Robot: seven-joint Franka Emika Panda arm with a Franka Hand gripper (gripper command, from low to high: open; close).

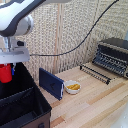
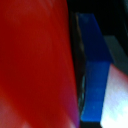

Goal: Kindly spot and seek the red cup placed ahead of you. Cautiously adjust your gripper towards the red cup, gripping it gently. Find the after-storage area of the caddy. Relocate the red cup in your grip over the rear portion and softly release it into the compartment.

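One white arm comes down at the exterior view's left edge, its gripper [image 1: 7, 69] pointing straight down with its fingers closed on the red cup's wall. The cup hangs upright, plain and bright red, above the far section of the black caddy [image 1: 30, 102]. In the wrist view, red plastic [image 2: 35, 65] presses against a blue fingertip [image 2: 96, 70]. Further right stand a blue panel [image 1: 51, 83] and a small white bowl [image 1: 72, 87].

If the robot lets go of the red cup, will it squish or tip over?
The red cup looks like smooth, hard plastic, so it probably won't squish. It seems small and light in the gripper, so a gentle grip likely suffices. Being tall and narrow, it might tip when it lands in the caddy.
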